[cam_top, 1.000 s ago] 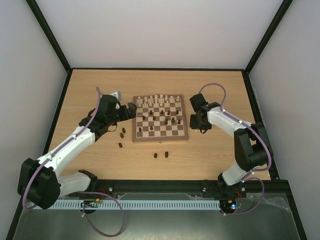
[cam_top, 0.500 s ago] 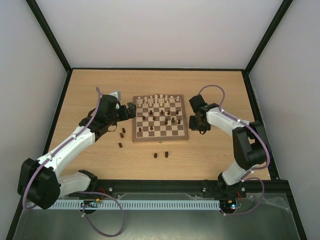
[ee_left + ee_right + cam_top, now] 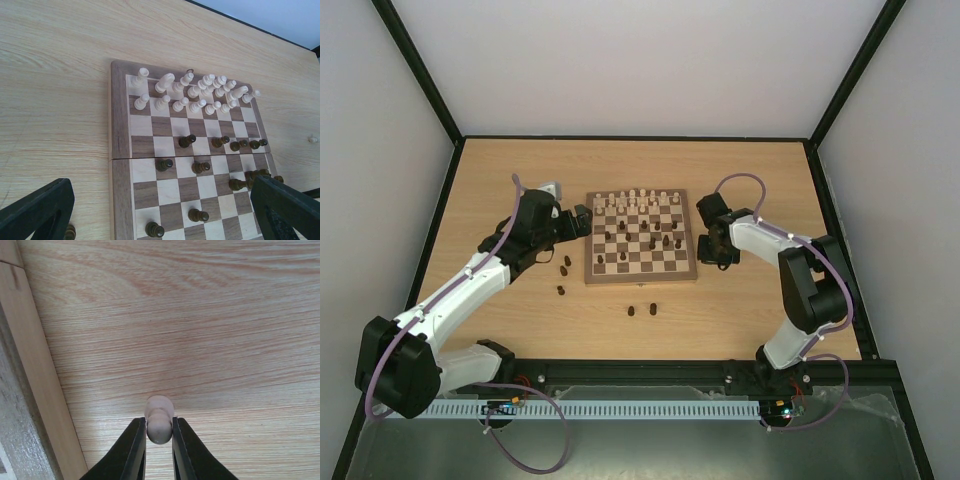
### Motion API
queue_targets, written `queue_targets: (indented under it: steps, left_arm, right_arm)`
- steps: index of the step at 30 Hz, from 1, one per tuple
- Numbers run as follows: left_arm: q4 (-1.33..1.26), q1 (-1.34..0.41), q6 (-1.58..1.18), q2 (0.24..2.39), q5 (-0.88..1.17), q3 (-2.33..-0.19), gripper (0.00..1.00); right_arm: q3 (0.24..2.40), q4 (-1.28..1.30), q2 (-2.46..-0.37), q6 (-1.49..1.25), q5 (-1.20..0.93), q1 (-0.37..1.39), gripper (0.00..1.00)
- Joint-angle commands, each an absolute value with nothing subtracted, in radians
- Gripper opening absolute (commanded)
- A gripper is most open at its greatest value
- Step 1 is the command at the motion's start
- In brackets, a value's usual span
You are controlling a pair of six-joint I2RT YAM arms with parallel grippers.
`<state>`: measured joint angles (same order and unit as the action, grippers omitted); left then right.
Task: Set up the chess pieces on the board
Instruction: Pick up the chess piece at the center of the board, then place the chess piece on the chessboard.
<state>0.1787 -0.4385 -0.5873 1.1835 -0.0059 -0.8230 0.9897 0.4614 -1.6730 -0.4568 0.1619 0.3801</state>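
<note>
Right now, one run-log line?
right tool: closed on pale cream wooden chess piece, off-board | left tool: open, empty, by checkered wooden chessboard

board (image 3: 641,238) sits in the middle of the table (image 3: 520,170), edges parallel to the table's near edge. chess pieces (image 3: 195,92): two packed rows along the board's far edge, a loose scatter over the middle and near ranks. off the board: three pieces (image 3: 563,270) on the table just left of its near-left corner, two pieces (image 3: 631,311) side by side on the table in front of its near edge. left gripper (image 3: 583,222) beside the board's left edge, toward the far corner. right gripper (image 3: 159,426) just right of the board's right edge, over bare table, lone piece (image 3: 159,412) between its fingers
</note>
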Motion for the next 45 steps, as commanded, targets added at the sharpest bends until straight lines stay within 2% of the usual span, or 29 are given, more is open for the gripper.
queue_targets:
  steps: [1, 4, 6, 12, 16, 21, 28, 34, 45]
  left_arm:
    - [0.198, -0.443, -0.589, 1.19, -0.024, -0.82, 1.0]
    - [0.199, -0.443, -0.589, 1.19, -0.023, -0.819, 1.0]
    - [0.198, -0.443, -0.589, 1.194, -0.025, -0.822, 1.0]
    - [0.196, -0.443, -0.586, 1.196, -0.026, -0.823, 1.0]
    - [0.197, -0.443, -0.586, 1.199, -0.028, -0.824, 0.99]
    - [0.198, -0.443, -0.588, 1.2, -0.028, -0.824, 1.0]
    - [0.199, -0.443, -0.589, 1.2, -0.025, -0.824, 0.99]
    - [0.206, -0.443, -0.587, 1.191, -0.029, -0.827, 0.99]
    - [0.212, -0.443, -0.589, 1.187, -0.046, -0.824, 0.99]
  right_arm:
    - [0.998, 0.478, -1.689, -0.454, 0.182, 0.384, 0.17]
    - [1.008, 0.483, -1.693, -0.453, 0.191, 0.383, 0.27]
    - [1.014, 0.485, -1.694, -0.453, 0.196, 0.383, 0.28]
    - [1.026, 0.486, -1.695, -0.451, 0.204, 0.383, 0.18]
    - [1.036, 0.488, -1.696, -0.448, 0.207, 0.383, 0.17]
    - [1.032, 0.489, -1.7, -0.445, 0.201, 0.384, 0.09]
    - [1.051, 0.505, -1.686, -0.446, 0.187, 0.383, 0.04]
    - [1.254, 0.574, -1.742, -0.43, 0.183, 0.383, 0.03]
    - [1.671, 0.672, -1.992, -0.402, 0.133, 0.394, 0.02]
